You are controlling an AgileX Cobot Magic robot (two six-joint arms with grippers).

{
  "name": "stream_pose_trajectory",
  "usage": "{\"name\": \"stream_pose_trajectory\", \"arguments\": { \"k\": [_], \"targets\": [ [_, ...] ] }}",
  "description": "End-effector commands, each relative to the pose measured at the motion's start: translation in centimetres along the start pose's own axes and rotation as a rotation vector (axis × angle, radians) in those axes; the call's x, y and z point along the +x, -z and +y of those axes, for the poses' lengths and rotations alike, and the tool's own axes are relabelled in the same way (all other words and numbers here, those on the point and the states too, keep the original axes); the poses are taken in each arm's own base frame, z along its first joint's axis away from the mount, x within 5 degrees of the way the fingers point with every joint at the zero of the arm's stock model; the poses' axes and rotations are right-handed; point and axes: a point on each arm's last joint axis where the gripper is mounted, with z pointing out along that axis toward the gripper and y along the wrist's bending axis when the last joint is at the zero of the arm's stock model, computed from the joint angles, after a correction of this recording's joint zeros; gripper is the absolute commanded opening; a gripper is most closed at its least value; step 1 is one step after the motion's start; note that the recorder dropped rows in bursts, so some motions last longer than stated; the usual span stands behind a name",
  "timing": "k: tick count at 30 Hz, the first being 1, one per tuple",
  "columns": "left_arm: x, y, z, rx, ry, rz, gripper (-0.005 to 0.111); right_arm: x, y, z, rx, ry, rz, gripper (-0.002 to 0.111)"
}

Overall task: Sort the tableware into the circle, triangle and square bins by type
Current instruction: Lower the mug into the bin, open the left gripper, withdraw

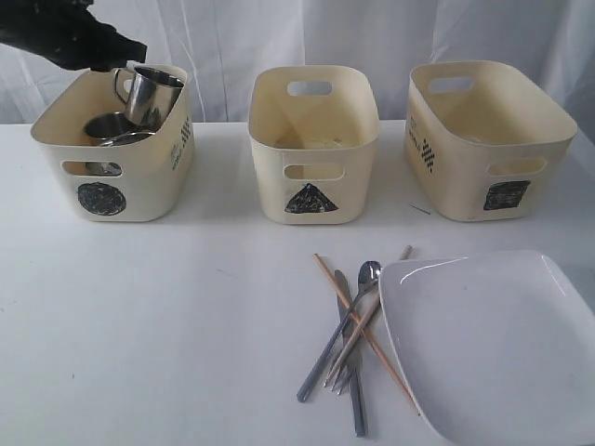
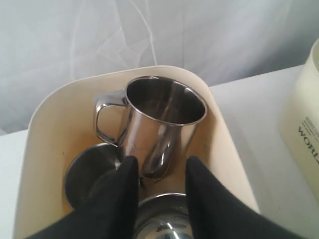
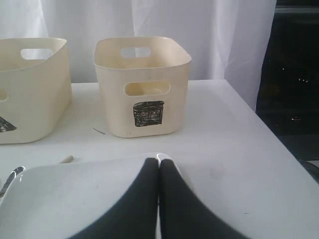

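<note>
Exterior view: circle bin (image 1: 139,190) at upper left of frame, triangle bin (image 1: 279,139) top centre, square bin (image 1: 456,177) upper right. Steel mug (image 1: 153,93) sits tilted inside the circle bin, mouth above the bin rim, propped on other steel pieces (image 1: 112,128); I cannot tell which of those is mug and which is bowl.

Left wrist view: left gripper (image 2: 161,174) has its jaws part open, with the mug's base showing in the gap between the two black fingers (image 2: 122,194). Cannot tell whether the pads touch the steel. The mug appears to rest on the pile under its own weight. Judgement: mug drop-off into the circle bin, at the point of release.

Right wrist view: right gripper (image 3: 159,167) fully closed, fingers pressed together with nothing between them, hanging over the near edge of the white plate (image 3: 75,199).

Not yet sorted: the plate, at lower right of the exterior frame, and the cutlery heap (image 1: 349,334) just beside its left edge. The heap holds a spoon (image 1: 369,272), a knife (image 1: 358,409) and crossed chopsticks (image 1: 325,269).

Next move, as judged: left arm lifts straight up, clear of mug rim and bin wall, without nudging the leaning mug, then crosses to the cutlery. The pieces overlap, so take one at a time; thin handles flat on the table call for a low, narrow pinch. The plate is wide and shallow — edge grip only
</note>
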Motion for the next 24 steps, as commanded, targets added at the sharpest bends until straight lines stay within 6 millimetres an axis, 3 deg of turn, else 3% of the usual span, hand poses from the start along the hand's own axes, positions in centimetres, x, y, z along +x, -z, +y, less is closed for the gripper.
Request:
{"name": "stream_pose_trajectory", "arguments": {
  "k": [1, 7, 11, 18, 24],
  "targets": [
    [-1.3, 2.8, -0.3, 0.022, 0.000, 0.012, 0.038, 0.1, 0.0, 0.0, 0.001, 0.002, -0.002, 0.000],
    [-2.0, 5.9, -0.7, 0.041, -0.007, 0.031, 0.038, 0.1, 0.0, 0.0, 0.001, 0.002, -0.002, 0.000],
    [-1.2, 7.7, -0.9, 0.039, -0.006, 0.033, 0.038, 0.1, 0.0, 0.0, 0.001, 0.002, -0.002, 0.000],
    [1.2, 11.6, -1.4, 0.015, 0.001, -0.010, 0.038, 0.1, 0.0, 0.0, 0.002, 0.002, -0.004, 0.000],
    [3.8, 16.4, -2.0, -0.001, 0.031, -0.084, 0.038, 0.1, 0.0, 0.0, 0.002, 0.002, -0.004, 0.000]
  ]
}}
